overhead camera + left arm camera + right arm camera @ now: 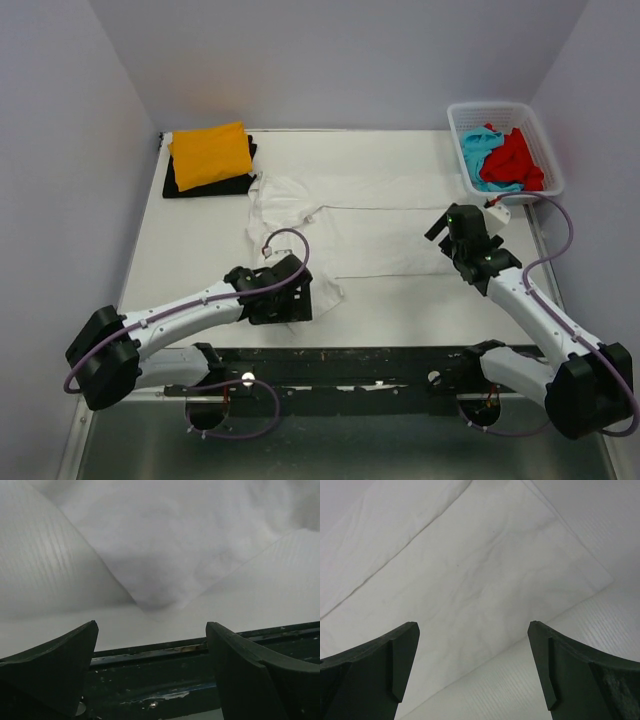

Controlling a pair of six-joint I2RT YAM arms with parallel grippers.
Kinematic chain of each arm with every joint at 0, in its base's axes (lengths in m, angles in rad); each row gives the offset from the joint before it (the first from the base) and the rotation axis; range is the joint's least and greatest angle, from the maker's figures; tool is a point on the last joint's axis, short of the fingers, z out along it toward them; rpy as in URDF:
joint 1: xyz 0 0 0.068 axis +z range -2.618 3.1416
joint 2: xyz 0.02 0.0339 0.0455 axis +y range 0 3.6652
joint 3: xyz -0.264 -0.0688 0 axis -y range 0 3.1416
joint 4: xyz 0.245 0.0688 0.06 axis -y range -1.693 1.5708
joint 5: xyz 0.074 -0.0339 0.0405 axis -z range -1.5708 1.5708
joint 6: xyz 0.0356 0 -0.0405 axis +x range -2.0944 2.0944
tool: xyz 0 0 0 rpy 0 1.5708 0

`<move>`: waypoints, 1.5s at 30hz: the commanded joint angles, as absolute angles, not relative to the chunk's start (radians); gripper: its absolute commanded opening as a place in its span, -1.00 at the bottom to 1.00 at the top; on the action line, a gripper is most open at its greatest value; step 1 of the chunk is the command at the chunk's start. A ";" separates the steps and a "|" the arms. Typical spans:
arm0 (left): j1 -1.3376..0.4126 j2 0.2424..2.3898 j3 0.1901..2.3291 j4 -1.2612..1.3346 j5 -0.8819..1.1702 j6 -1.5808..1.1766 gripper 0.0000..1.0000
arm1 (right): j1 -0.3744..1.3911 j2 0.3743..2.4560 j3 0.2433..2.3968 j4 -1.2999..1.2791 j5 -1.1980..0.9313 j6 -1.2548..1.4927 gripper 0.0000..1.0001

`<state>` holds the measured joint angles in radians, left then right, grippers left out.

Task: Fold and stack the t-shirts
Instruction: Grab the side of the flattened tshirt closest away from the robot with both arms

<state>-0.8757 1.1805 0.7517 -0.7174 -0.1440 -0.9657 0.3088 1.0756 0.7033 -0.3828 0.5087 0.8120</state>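
Stretching side to side, the plain white cloth t-shirt puts one corner just ahead of the released left gripper, its other end under the released right gripper.

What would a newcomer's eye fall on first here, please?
The bright orange folded cloth t-shirt on a black folded t-shirt, far left corner. Then the red crumpled t-shirt and turquoise crumpled t-shirt in the white plastic lattice basket, far right. The white cloth t-shirt lies spread mid-table between the left arm and right arm, jaws open.
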 commanded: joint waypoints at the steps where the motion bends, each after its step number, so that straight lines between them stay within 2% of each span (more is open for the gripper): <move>1: -0.953 1.154 0.647 -0.657 -0.147 -1.092 0.71 | 0.310 1.041 0.674 -0.403 0.549 0.836 1.00; 7: -0.984 1.197 0.649 -0.618 -0.149 -1.096 0.35 | 0.310 1.056 0.671 -0.395 0.543 0.830 1.00; 15: -1.005 1.349 0.695 -0.598 -0.124 -1.089 0.14 | 0.310 1.075 0.666 -0.387 0.544 0.831 1.00; 19: -1.006 1.421 0.726 -0.645 -0.181 -1.105 -0.13 | 0.310 1.077 0.659 -0.385 0.541 0.831 1.00; 21: -1.006 1.459 0.752 -0.663 -0.207 -1.116 -0.49 | 0.309 1.077 0.656 -0.385 0.548 0.832 1.00; 23: -1.006 1.487 0.767 -0.673 -0.211 -1.131 -1.00 | 0.309 1.075 0.657 -0.387 0.554 0.831 1.00; 34: -0.966 1.363 0.650 -0.725 -0.264 -1.132 -1.00 | 0.283 1.086 0.616 -0.508 0.737 0.958 1.00; 40: -0.965 1.258 0.565 -0.569 -0.143 -1.054 -1.00 | 0.199 1.061 0.604 -0.571 0.712 1.005 1.00; 45: -0.966 1.225 0.546 -0.521 -0.113 -1.025 -1.00 | 0.133 1.053 0.552 -0.491 0.643 1.035 1.00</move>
